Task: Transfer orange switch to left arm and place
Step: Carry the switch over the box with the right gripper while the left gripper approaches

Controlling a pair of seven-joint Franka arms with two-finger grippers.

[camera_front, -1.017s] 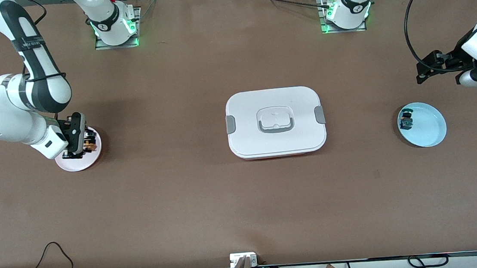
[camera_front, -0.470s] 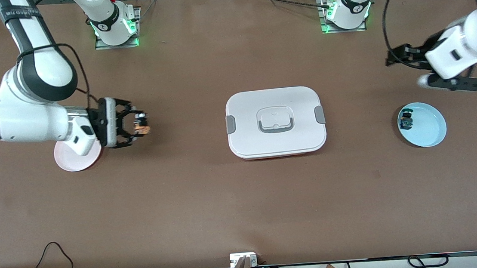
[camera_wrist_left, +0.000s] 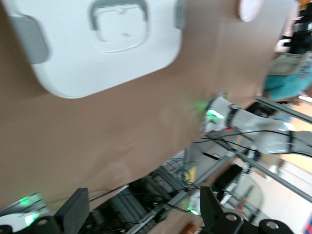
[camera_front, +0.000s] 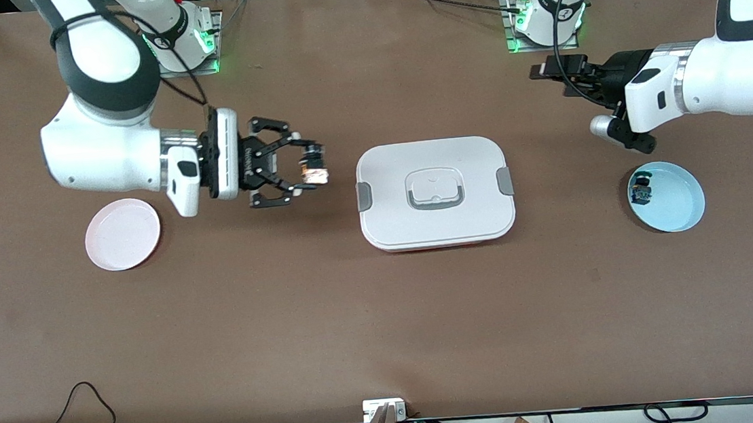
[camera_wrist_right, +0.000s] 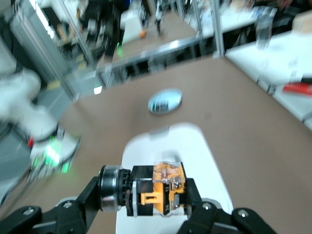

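My right gripper (camera_front: pixel 310 169) is shut on the orange switch (camera_front: pixel 313 165), a small black block with an orange part, and holds it in the air just off the box's edge at the right arm's end. In the right wrist view the switch (camera_wrist_right: pixel 156 190) sits clamped between the fingers of that gripper (camera_wrist_right: pixel 148 197), with the white lidded box (camera_wrist_right: pixel 165 144) under it. The box (camera_front: pixel 435 193) stands at the table's middle. My left gripper (camera_front: pixel 545 74) is open and empty in the air toward the left arm's end; the left wrist view shows this gripper (camera_wrist_left: pixel 141 214) spread wide, with the box (camera_wrist_left: pixel 97 48) in view.
An empty pink plate (camera_front: pixel 122 234) lies at the right arm's end. A light blue plate (camera_front: pixel 675 202) at the left arm's end holds a small dark block with teal parts (camera_front: pixel 640 192). Cables run along the table edge nearest the camera.
The right gripper lifted the orange switch off the pink plate and carried it toward the box. The left arm swung in from the table's end toward the box.
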